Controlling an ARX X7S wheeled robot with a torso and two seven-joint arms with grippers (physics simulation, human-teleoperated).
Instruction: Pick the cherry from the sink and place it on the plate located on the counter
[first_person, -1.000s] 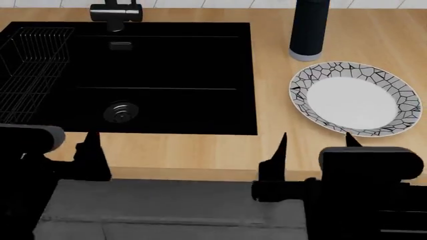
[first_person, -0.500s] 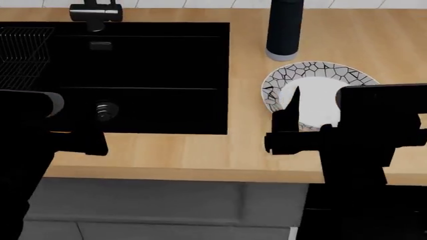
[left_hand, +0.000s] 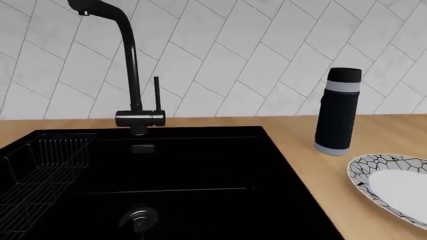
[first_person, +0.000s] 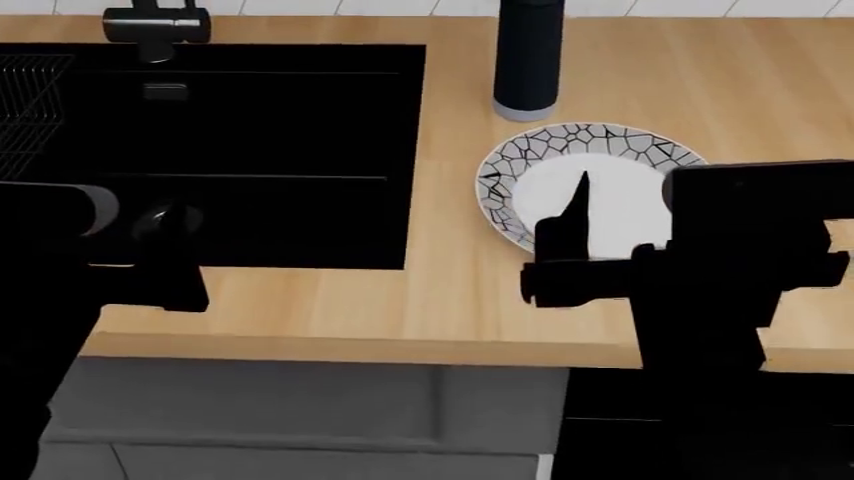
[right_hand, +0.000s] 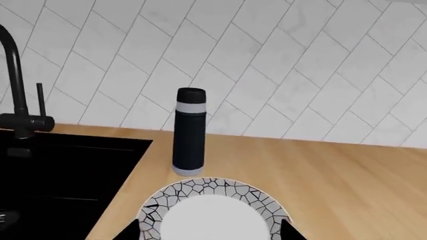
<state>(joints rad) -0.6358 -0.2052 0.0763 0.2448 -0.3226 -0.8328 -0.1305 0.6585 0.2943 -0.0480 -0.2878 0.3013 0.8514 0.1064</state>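
Note:
No cherry shows in any view; the black sink (first_person: 267, 120) looks dark inside, with only its metal drain (left_hand: 139, 218) and wire rack showing. The white plate (first_person: 534, 150) with the black mosaic rim lies on the tan counter (first_person: 334, 300) right of the sink. My right gripper (first_person: 641, 195) hangs over the plate's near side. In the right wrist view its fingertips (right_hand: 130, 231) stand wide apart on either side of the plate (right_hand: 200, 187), open and empty. My left gripper (first_person: 160, 265) is a black shape over the sink's front edge. Its jaws do not show in the left wrist view.
A tall dark bottle (first_person: 530, 55) stands just behind the plate. The black faucet (left_hand: 130, 75) rises at the sink's back edge, and a wire rack (left_hand: 40, 170) sits in the sink's left side. A tiled wall backs the counter.
The head view has shifted, so sink and plate sit further left. My right gripper has moved forward over the plate's near rim, and the left arm has come over the sink's front edge.

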